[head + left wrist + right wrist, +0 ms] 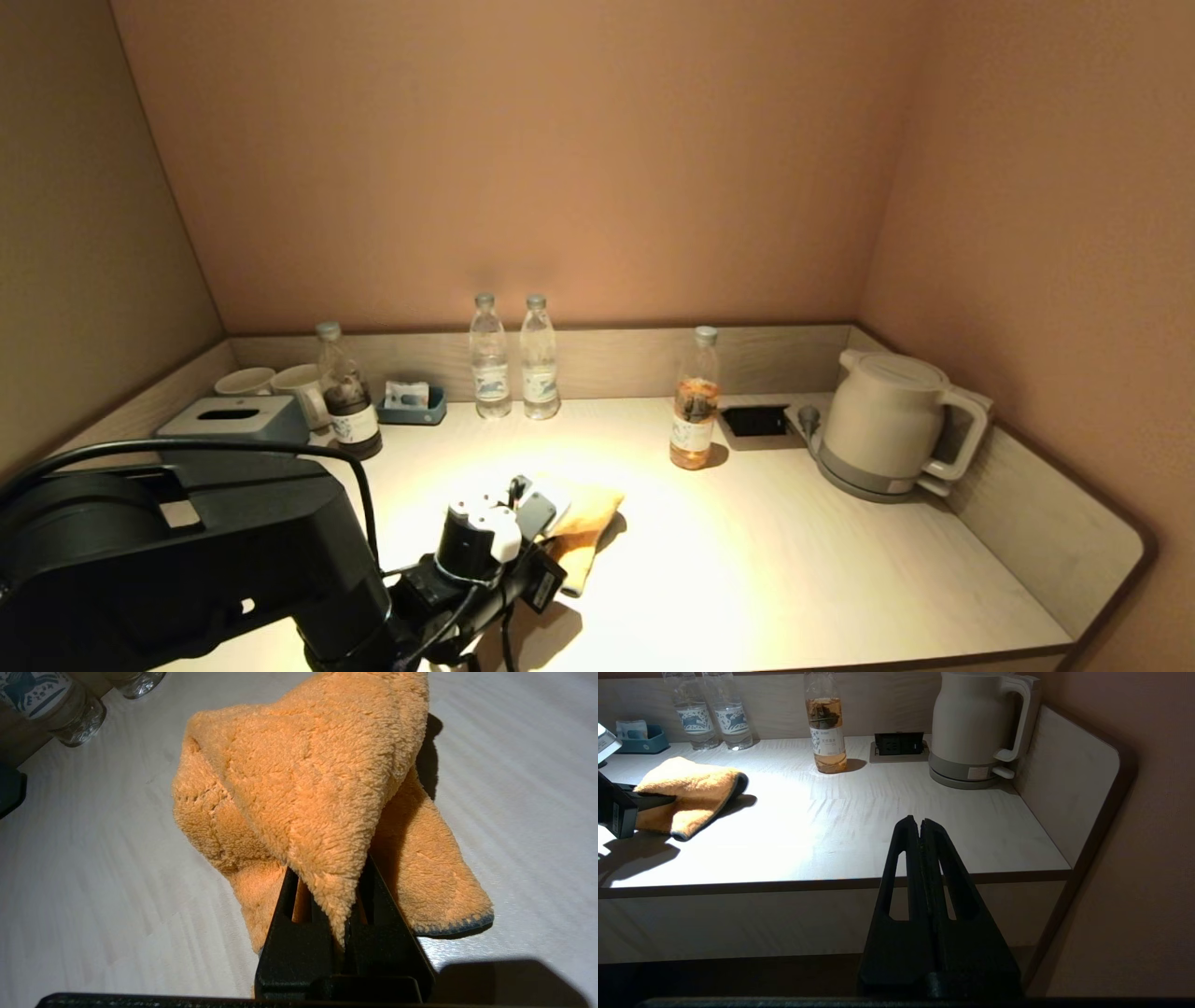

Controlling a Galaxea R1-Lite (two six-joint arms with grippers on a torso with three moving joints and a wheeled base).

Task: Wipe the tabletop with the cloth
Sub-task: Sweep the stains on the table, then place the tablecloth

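On the pale wood-grain counter [794, 560], near its front middle: one fluffy orange microfibre cloth [586, 525], bunched up in raised folds, one corner pinched in the closed left pincer [345, 905] so it can be dragged. Bottles and kettle are ranged rearward. Right pincer [920, 826] is held closed, off the front edge, idle.

Head view looks down across the whole worktop [794, 560] toward the back wall. Left wrist view sits very close over the cloth [299, 788]; right wrist view looks from off the front edge, sharing cloth and kettle [971, 723] with head.
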